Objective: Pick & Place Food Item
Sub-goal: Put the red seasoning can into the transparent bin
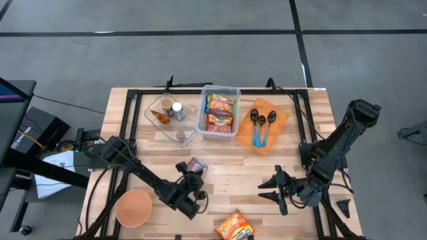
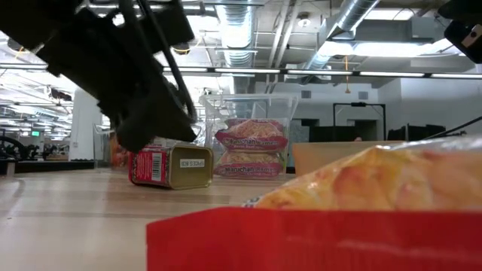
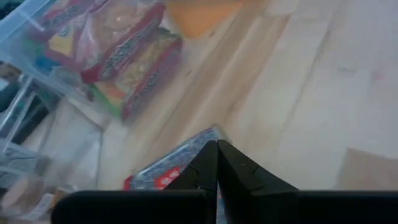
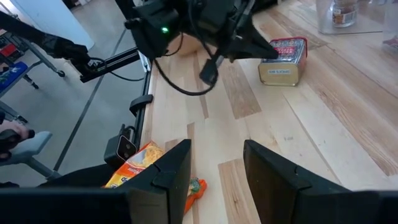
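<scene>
High view: the wooden table point(image 1: 227, 177) carries, along its far side, a clear container point(image 1: 171, 118) with small jars, a clear bin point(image 1: 221, 111) of noodle packets, and an orange tray point(image 1: 270, 137) with three dark spoons. A small tin point(image 1: 196, 165) lies on the boards near the table's middle. An orange bowl point(image 1: 135, 207) sits at the near left, and a yellow snack bag point(image 1: 235, 227) lies at the near edge. The left gripper point(image 1: 192, 181) hangs just beside the tin on its near side; whether they touch cannot be told. The right gripper point(image 1: 270, 189) waits raised over bare boards on the right, well apart from the tin.

Low view: the tin point(image 2: 170, 166) rests on its side on the table, red label facing the camera. The left arm's dark bulk sits above and just to the picture's left of it. The noodle bin point(image 2: 251, 143) stands behind. The snack bag point(image 2: 354, 199) fills the foreground.

Left wrist view: the left gripper point(image 3: 217, 163) has its fingers clenched together, nothing between them. The tin point(image 3: 177, 165) lies just past the fingertips, with the noodle bin point(image 3: 93, 53) beyond.

Right wrist view: the right gripper point(image 4: 214, 165) stands partly parted and grasps nothing. The snack bag point(image 4: 140, 165) lies beside one finger; the tin point(image 4: 285, 60) lies farther off, by the left arm.
</scene>
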